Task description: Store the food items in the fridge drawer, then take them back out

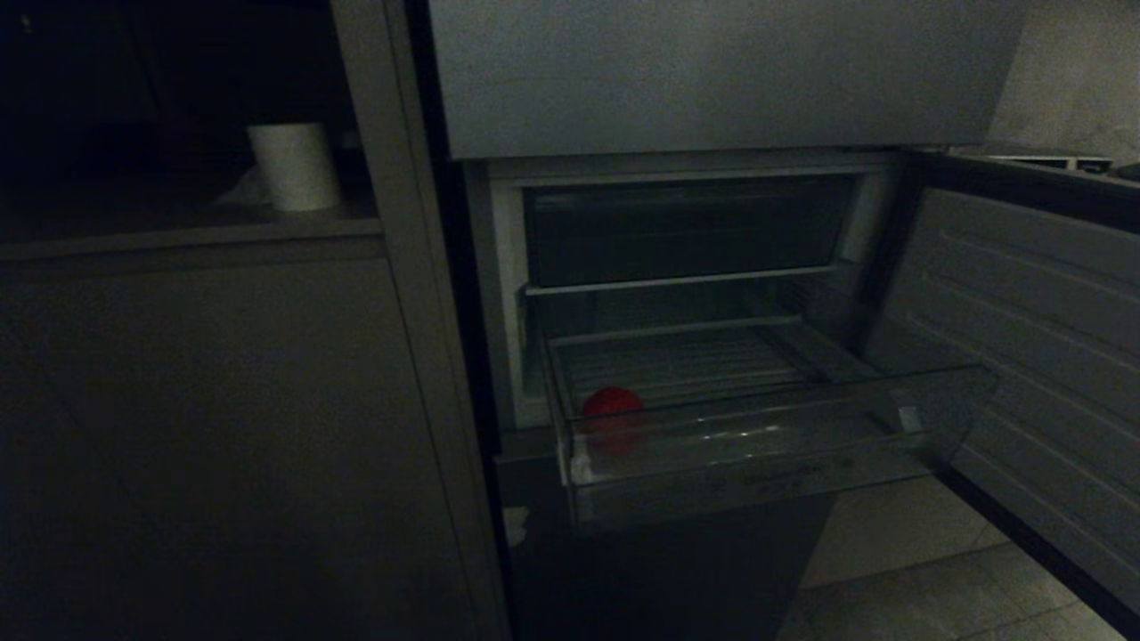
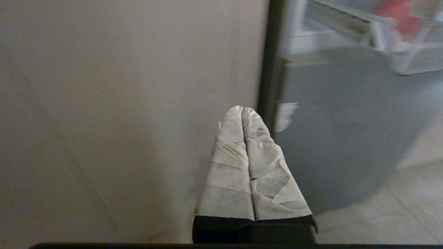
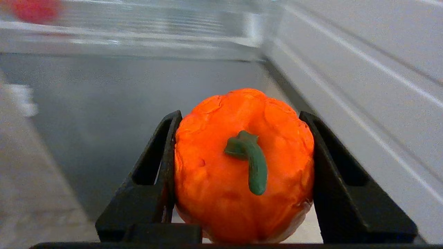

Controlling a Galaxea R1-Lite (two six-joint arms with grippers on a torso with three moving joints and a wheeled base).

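**Drawer pulled out, one red item inside, pepper in right gripper**

Fridge drawer [image 1: 757, 445] stands pulled out past the cabinet front; its clear front lip overhangs the floor tiles [image 1: 899, 570]. Fridge door [image 1: 1033, 356] swung wide at 3 o'clock, so the drawer front is open to approach. Red item [image 1: 612, 402] sits at the drawer's 9 o'clock corner — shape hard to make out in the dim light. Right gripper [image 3: 242, 114] has its fingers clamped on both sides of an orange pepper [image 3: 221, 173], below drawer level. Left gripper [image 2: 243, 110] — wrapped fingers pressed together, holding nothing, near the cabinet panel [image 2: 121, 121]. Neither arm appears in the head view.
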